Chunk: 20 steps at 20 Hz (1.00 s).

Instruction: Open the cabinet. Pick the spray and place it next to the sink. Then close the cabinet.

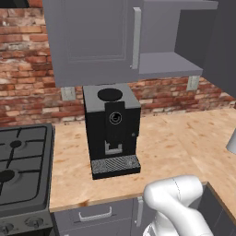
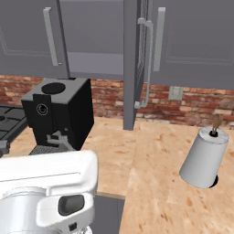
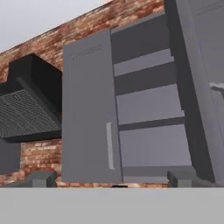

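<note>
My gripper (image 3: 111,178) is fully spread, nothing between its two finger tips (image 3: 41,178), holding nothing. Straight ahead of it is one cabinet (image 3: 144,109), grey: left door (image 3: 89,109) shut with one vertical bar handle (image 3: 110,145), right door (image 3: 194,87) swung out, edge toward me. Inside I count two grey shelf boards (image 3: 146,62); no spray visible on them from here, so I cannot tell where the spray is. To the gripper's left, one dark range hood (image 3: 26,105) against the brick wall (image 3: 65,39). In the base views: one black coffee machine (image 1: 112,129) on the desk (image 1: 175,143) under the cabinet, one stove (image 1: 20,170) to its left, one white paper towel roll (image 2: 204,156) tilted at the right, two wall outlets (image 1: 68,93).
</note>
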### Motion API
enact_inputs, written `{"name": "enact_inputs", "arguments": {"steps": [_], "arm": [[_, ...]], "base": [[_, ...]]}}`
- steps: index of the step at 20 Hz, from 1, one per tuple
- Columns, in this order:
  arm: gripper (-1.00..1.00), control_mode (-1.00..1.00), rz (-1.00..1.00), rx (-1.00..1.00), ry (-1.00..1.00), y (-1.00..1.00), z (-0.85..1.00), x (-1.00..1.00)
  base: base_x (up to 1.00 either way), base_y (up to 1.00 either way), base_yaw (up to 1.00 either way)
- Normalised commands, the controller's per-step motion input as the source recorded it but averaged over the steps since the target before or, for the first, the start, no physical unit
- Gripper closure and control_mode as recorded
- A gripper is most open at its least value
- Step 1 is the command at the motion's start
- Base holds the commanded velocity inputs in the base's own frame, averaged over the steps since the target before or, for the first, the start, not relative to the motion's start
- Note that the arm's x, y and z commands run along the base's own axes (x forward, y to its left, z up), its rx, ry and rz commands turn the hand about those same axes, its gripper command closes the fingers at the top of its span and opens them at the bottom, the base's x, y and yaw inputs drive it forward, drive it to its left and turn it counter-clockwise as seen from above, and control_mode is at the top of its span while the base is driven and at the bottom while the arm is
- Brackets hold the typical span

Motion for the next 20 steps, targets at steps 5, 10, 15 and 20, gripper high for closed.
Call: {"name": "enact_inputs", "arguments": {"steps": [5,10,15,20], "arm": [[-1.00,-1.00,0.39,0.05,0.00,-0.57,-0.02,0.18],[-1.00,-1.00,0.37,0.03,0.00,-0.53,-0.02,0.40],[-1.00,-1.00,0.21,0.00,0.00,-0.29,-0.07,0.39],[-1.00,-1.00,0.04,0.00,0.00,0.00,-0.33,0.26]], "base": [[0.00,0.00,0.00],[0.00,0.00,0.00],[0.00,0.00,0.00],[0.00,0.00,0.00]]}}
